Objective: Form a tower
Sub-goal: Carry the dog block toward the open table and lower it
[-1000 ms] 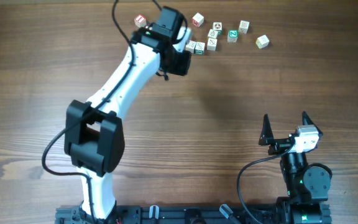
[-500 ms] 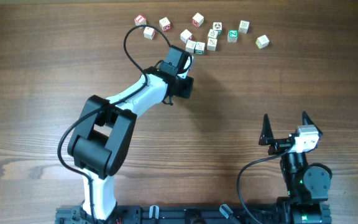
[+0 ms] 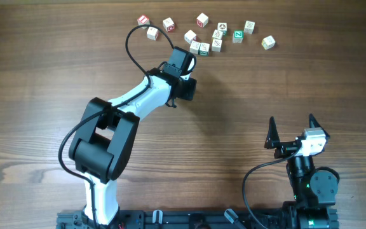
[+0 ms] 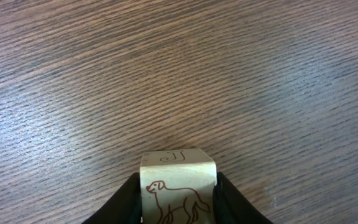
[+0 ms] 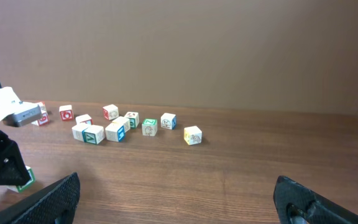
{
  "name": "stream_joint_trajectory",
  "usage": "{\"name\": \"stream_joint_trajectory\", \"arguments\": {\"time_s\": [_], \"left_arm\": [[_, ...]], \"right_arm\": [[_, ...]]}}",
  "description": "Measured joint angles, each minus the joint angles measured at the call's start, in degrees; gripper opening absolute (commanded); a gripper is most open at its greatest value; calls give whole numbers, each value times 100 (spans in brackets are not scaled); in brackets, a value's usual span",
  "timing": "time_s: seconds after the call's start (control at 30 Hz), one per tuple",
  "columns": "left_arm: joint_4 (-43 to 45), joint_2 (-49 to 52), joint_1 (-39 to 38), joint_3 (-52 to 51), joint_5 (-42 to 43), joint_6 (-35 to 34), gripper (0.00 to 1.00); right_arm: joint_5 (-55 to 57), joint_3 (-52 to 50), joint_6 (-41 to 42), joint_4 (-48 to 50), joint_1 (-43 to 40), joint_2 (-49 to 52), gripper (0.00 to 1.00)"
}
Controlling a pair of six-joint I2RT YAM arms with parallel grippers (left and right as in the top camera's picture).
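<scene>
My left gripper [image 4: 178,186] is shut on a pale wooden cube [image 4: 179,171] with a brown dog drawn on its near face and a letter J on top. In the overhead view the left gripper [image 3: 183,71] hangs just in front of the cube cluster [image 3: 203,39], and the arm hides the held cube. From the right wrist view a green-edged corner of the held cube [image 5: 22,178] peeks out under the left arm, low over the table. My right gripper [image 3: 291,131] stands open and empty near the front right. No tower shows in any view.
Several loose printed cubes [image 5: 120,127] lie scattered along the far edge of the wooden table [image 3: 246,95], some with red print [image 3: 143,20], some with green [image 3: 238,35]. The left arm's black cable [image 3: 132,44] loops above its forearm.
Over the last second the left arm came down toward the table, carrying the dog cube. It has held still for the last half second. The right arm has not moved.
</scene>
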Motion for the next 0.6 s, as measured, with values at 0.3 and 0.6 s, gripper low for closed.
{"name": "stream_joint_trajectory", "arguments": {"time_s": [0.3,0.6], "left_arm": [[-129,-2,2,-79,-136,319,56],[-118,-2,0,-83,-199,127,23]], "right_arm": [[0,0,0,0,2,0,100],[0,0,0,0,0,0,100]]}}
